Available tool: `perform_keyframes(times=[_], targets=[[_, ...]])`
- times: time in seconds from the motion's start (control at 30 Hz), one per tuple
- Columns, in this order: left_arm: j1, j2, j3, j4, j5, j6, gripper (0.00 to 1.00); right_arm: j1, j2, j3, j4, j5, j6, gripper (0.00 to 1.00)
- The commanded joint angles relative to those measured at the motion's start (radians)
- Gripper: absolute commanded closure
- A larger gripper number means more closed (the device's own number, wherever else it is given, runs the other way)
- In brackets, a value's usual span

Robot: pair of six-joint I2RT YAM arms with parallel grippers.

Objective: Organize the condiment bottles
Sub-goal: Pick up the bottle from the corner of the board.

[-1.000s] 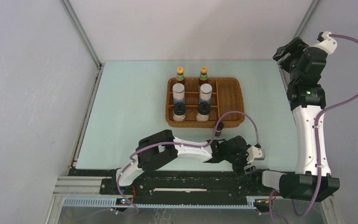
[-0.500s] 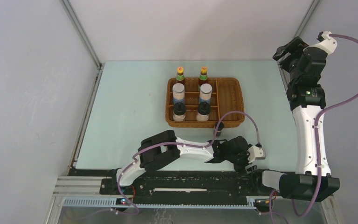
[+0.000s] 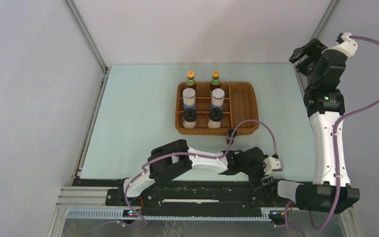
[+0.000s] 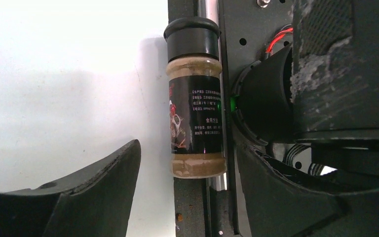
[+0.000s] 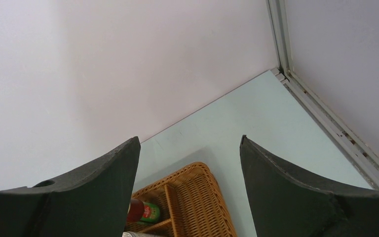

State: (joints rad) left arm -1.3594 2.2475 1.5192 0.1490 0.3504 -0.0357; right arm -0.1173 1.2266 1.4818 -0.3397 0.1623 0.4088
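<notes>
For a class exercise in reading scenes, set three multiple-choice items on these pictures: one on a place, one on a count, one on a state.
1. Where does the tiny dark bottle stand?
A on the table, before the tray
B in the tray
C in a gripper

2. How many bottles stand in the tray?
A four
B six
C eight

3. The right gripper is:
A shut on a bottle
B shut, empty
C open, empty

Answers:
1. A, it stands just outside the near rim.
2. B, there are three rows of two.
3. C, its fingers are apart with nothing between.
</notes>
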Motion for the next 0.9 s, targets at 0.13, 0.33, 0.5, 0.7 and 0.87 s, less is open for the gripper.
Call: perform_keyframes(times=[0.13, 0.33, 0.5, 0.7, 0.87], targets=[[-0.017, 0.027, 0.080, -0.034, -0.080, 0.019, 0.25, 0.004, -0.024, -0.013, 0.057, 0.003, 0.000, 0.18], [-0.029, 0.045, 0.110, -0.082, -0.147, 0.034, 0.28, 0.004, -0.028, -0.025, 0.064, 0.002, 0.003, 0.17], [-0.035, 0.058, 0.127, -0.109, -0.174, 0.034, 0.33, 0.004, -0.033, -0.035, 0.070, 0.006, 0.002, 0.17], [-0.043, 0.067, 0.132, -0.121, -0.172, 0.034, 0.44, 0.006, -0.036, -0.035, 0.070, 0.006, 0.004, 0.18], [-0.043, 0.064, 0.134, -0.121, -0.178, 0.034, 0.55, 0.014, -0.039, -0.035, 0.070, 0.013, 0.003, 0.18]])
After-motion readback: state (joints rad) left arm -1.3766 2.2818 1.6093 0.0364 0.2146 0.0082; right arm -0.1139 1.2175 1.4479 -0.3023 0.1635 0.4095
